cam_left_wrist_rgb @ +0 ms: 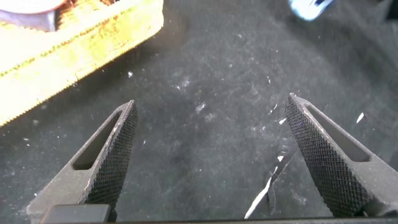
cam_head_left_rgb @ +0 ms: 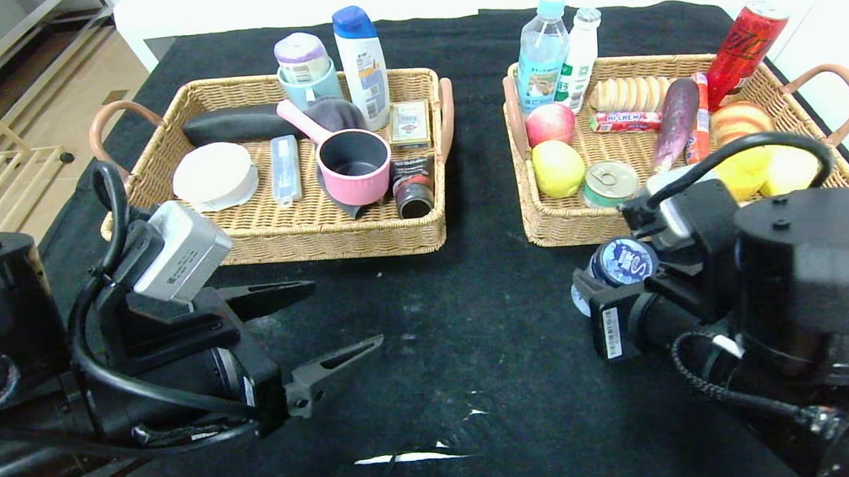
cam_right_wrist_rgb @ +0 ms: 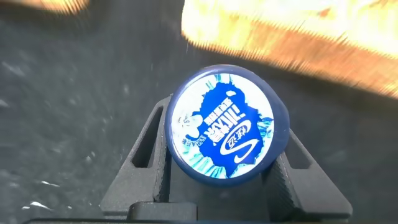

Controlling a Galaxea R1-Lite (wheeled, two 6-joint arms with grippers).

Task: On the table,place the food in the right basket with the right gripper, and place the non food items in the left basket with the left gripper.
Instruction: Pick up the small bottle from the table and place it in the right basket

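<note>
The right gripper [cam_right_wrist_rgb: 221,177] is pinching a small blue jar [cam_right_wrist_rgb: 222,126] between its jaws, round printed face showing, glossy and smooth against the black fingers. Just beyond the jaws, the right basket [cam_head_left_rgb: 562,224] is waiting, its near wicker wall close ahead; the jar is hanging over the table [cam_head_left_rgb: 474,352], not yet inside. In that basket a green-labelled tin [cam_head_left_rgb: 610,183] with a silver pull-tab lid is already lying among apples, bottles and biscuits.

Over on the other side, the left gripper [cam_head_left_rgb: 305,317] is hovering low over bare black cloth, its ribbed, pointed jaws spread wide and holding nothing. Ahead of them, the left basket [cam_head_left_rgb: 323,236] is already carrying the pink saucepan [cam_head_left_rgb: 354,166], the slim clear case [cam_head_left_rgb: 285,169] and a dark cloth [cam_head_left_rgb: 338,113] tucked behind the pan. So I'd say only the jar is left to drop in.
</note>
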